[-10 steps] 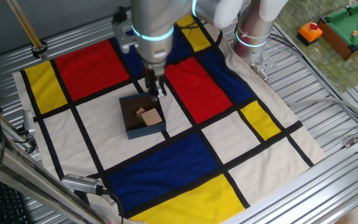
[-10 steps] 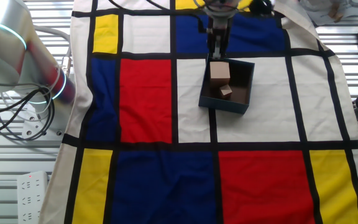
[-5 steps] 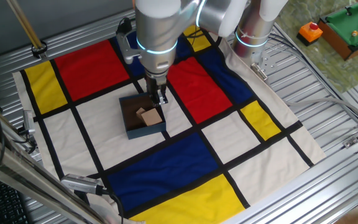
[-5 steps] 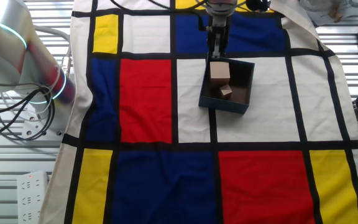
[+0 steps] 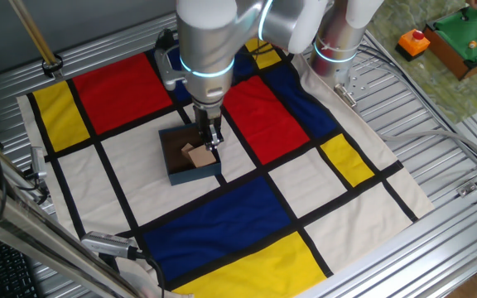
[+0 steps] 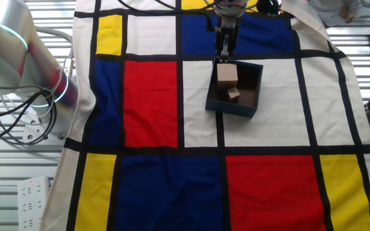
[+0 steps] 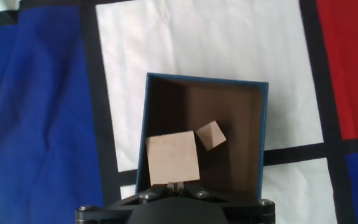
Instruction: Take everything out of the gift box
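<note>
Even, bright overhead light, soft shadows, sharp fixed views; hand view slightly soft, box interior dim.

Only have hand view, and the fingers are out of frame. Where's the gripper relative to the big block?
Observer: The gripper hangs right over the larger block, at its edge by the gift box wall.
Operator: Open or shut?
Observer: Nearly shut. The fingers look close together in both fixed views.
Operator: Anything outside my frame?
Observer: An orange object with a red button sits off the cloth, far from the box.
</note>
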You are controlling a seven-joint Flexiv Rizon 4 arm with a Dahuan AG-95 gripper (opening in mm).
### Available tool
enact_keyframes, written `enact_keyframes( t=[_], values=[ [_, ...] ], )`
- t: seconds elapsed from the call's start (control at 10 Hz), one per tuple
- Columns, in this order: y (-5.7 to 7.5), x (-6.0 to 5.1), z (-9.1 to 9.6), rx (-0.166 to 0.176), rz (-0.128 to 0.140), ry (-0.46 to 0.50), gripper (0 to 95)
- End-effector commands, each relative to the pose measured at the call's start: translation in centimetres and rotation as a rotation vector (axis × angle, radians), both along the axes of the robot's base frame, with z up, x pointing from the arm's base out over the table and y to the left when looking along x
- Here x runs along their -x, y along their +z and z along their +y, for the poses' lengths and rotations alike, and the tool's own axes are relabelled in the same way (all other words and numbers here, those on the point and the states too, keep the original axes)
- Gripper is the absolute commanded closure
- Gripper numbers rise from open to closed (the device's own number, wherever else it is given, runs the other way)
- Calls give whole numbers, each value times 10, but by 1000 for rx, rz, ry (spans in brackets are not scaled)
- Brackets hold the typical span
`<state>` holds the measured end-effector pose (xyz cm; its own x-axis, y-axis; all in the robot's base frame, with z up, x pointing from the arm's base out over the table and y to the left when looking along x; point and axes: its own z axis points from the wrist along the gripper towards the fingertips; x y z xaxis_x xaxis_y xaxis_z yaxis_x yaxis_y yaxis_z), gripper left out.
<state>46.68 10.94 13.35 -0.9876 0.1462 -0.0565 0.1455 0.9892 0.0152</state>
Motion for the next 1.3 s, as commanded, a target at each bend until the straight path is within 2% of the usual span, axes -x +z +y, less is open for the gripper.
enact_keyframes(
  t=[0.1, 0.4, 0.6, 1.1, 1.2, 1.3],
  values=[
    [0, 1, -1, -4, -2, -7, 760],
    [-4, 6, -2, -5, -9, -6, 760],
    [-11, 9, -3, -3, -19, 8, 760],
    [-21, 9, 0, -5, -23, 36, 760],
    [-21, 9, 0, -6, -23, 41, 570],
    [-21, 9, 0, -5, -23, 51, 570]
  ],
)
